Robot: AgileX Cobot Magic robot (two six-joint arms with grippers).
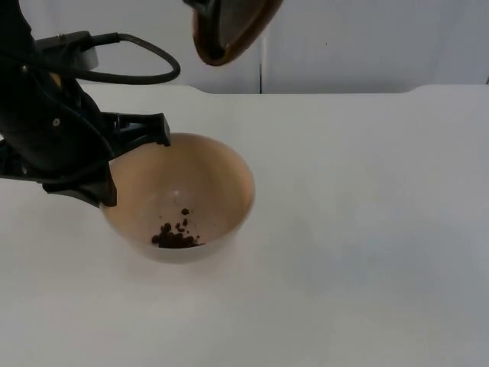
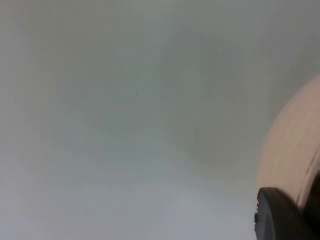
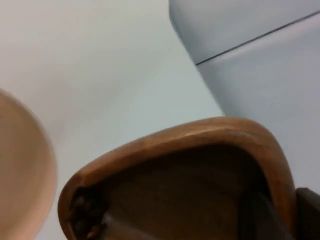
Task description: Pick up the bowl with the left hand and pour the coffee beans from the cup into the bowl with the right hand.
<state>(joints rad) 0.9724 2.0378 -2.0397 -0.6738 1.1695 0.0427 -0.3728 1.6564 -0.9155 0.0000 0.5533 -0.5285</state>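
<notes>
Left tool point(image 1: 130, 164), one bowl point(image 1: 199, 183)

Smooth pale wooden bowl point(image 1: 206, 180), glossy brown wooden cup point(image 1: 229, 27)

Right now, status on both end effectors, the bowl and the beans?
Left end effector clamped on bowl rim. Right end effector holds tipped wooden cup high above the table; a few beans cling inside. Coffee beans lie in bowl. Nothing in the way.

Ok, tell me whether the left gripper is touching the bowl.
Touching. In the top view the left gripper straddles the bowl's left rim, fingers against the wall; the left wrist view shows a black fingertip pressed to the bowl's outer side.
</notes>
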